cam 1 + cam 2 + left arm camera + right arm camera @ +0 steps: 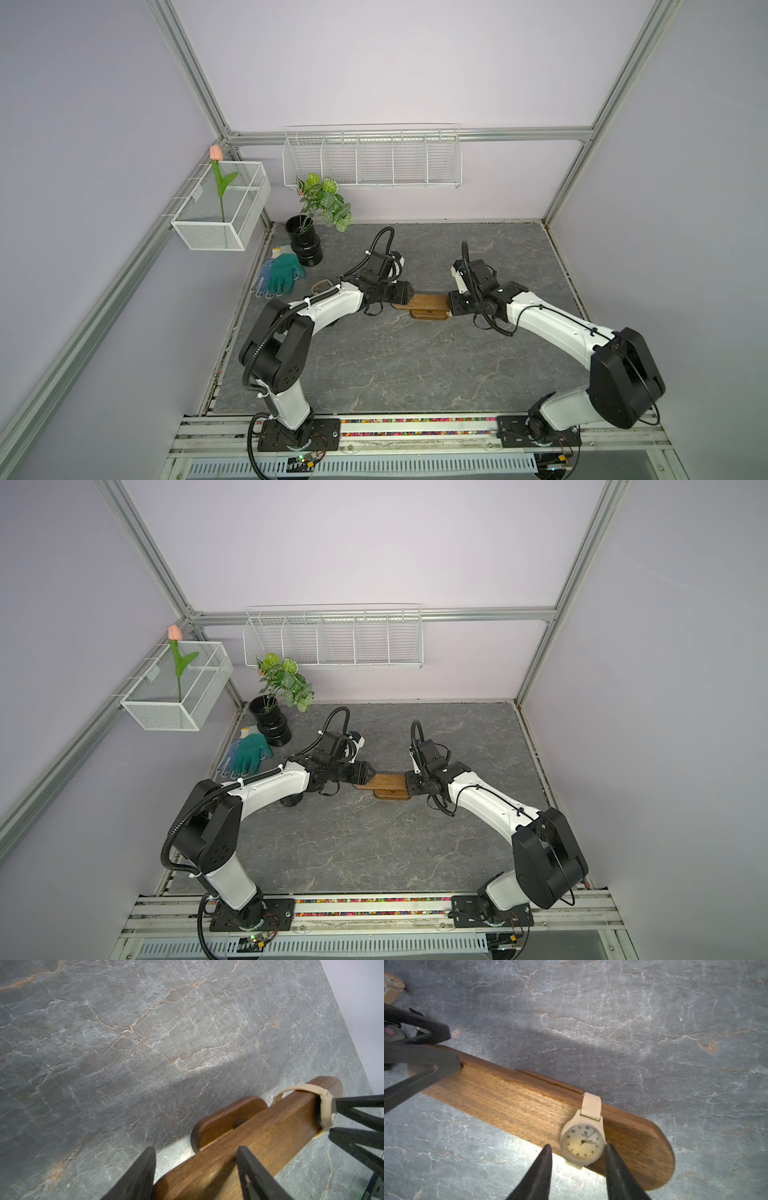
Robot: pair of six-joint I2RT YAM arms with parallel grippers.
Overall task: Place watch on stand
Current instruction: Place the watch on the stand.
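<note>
Looping the bar of the stand (pixel 517 1103), the cream watch (pixel 582 1140) looked placed, the right gripper (pixel 578 1169) loosely straddling it, grip uncertain.

The watch (pixel 582 1140) dial shows hour numerals; its brand mark is unreadable.

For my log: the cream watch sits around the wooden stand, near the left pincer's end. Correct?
No. The cream watch does sit around the wooden stand, but at the end by the right pincer; the right wrist view shows it between that pincer's tips.
</note>
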